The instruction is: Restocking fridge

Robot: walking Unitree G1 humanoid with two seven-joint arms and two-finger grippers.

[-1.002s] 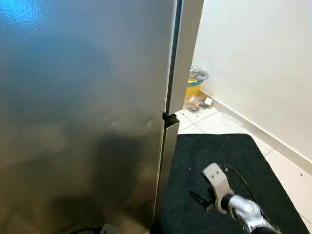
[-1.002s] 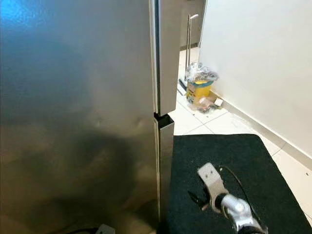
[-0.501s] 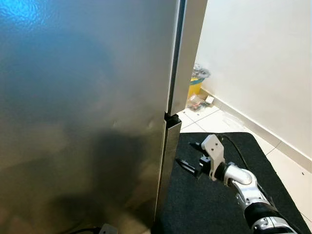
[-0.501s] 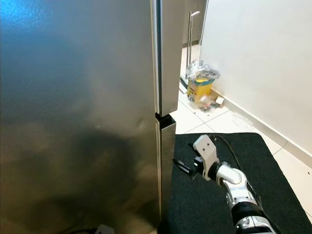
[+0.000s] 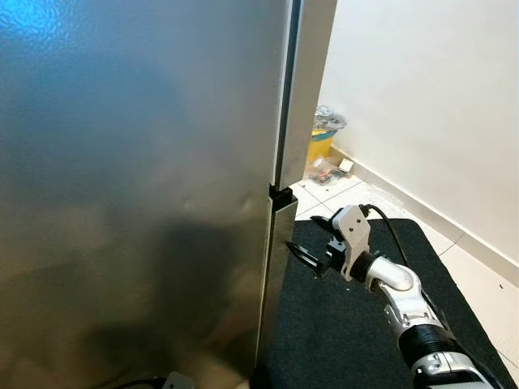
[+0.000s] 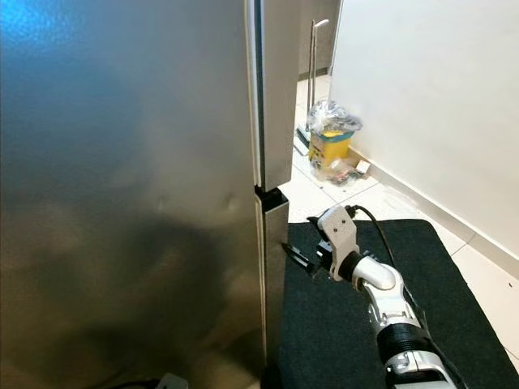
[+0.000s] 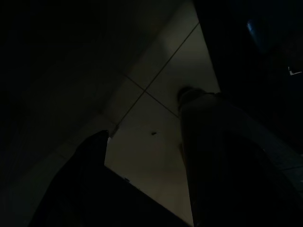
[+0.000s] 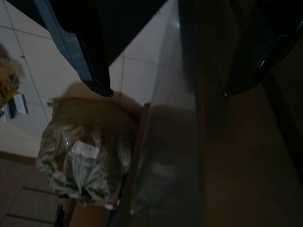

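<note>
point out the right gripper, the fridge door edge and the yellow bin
right gripper (image 5: 312, 254), left eye view, midway between its fingertips
fridge door edge (image 6: 274, 235), right eye view, on the lower door's side
yellow bin (image 6: 332, 147), right eye view, on its yellow front

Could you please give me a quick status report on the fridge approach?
Right gripper open, fingertips at the fridge door edge, below the seam. Door shut. Left arm idle. Black mat underfoot, nothing blocking.

Fridge (image 5: 138, 186) at left, right pincer (image 5: 312, 243) just beside its edge, above mat (image 5: 357, 324), bag (image 6: 334, 138) behind by wall (image 5: 430, 105)
</note>
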